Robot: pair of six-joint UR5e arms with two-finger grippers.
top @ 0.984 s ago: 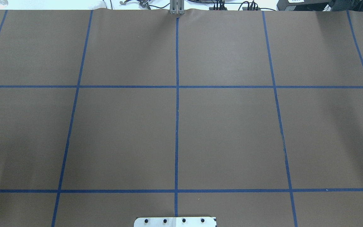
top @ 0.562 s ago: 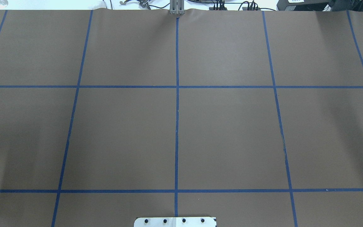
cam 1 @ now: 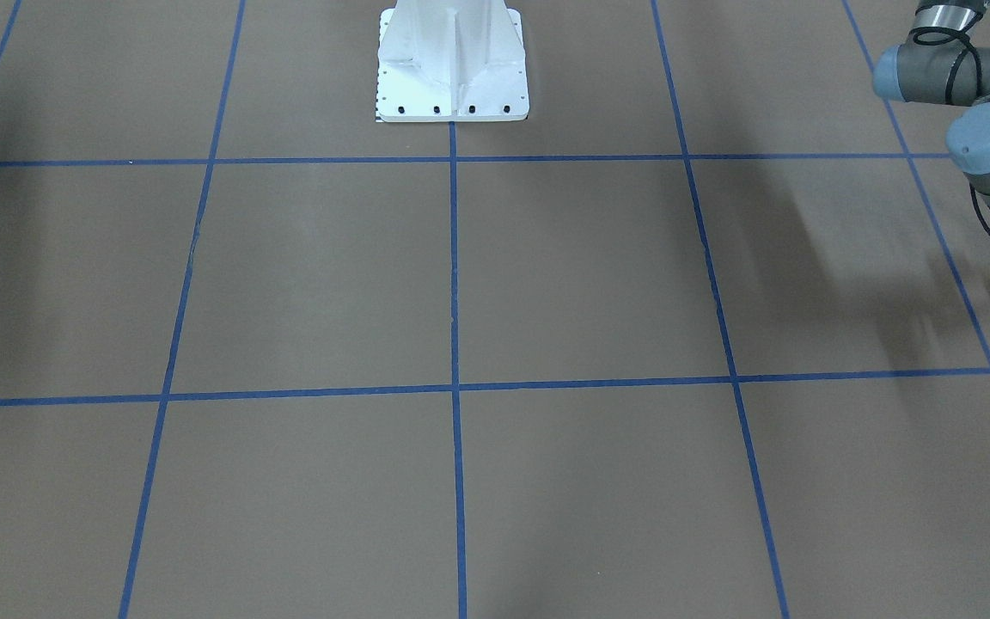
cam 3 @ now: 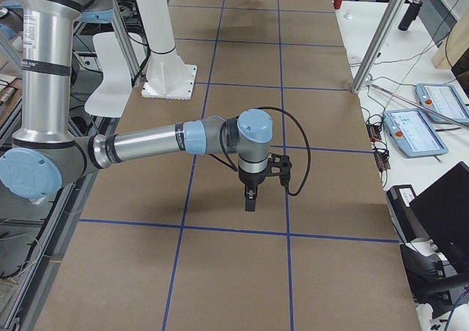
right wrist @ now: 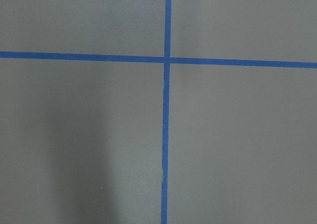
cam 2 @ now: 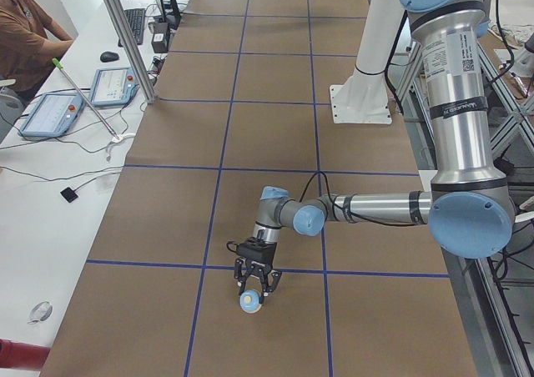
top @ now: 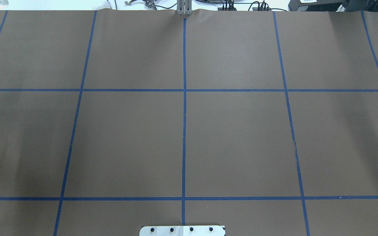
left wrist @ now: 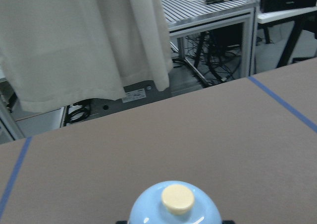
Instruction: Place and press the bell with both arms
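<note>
Pinching glossy lt-blue dome bell point(left wrist: 174, 204), cream btn: left end effector point(cam 2: 253, 292); right end effector point(cam 3: 250, 203) state unclear.

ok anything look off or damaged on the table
Only minor: the blue tape line on the right half is kinked and scuffed, and the brown cover puckers at the far-edge clamp. Nothing spilled.

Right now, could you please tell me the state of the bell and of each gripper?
Bell: at the left gripper's fingertips, button untouched; lifted off the table.
Left gripper: fingers either side of the bell; closed on it.
Right gripper: pointing down over the table, nothing seen in it; open or shut, cannot tell.
</note>
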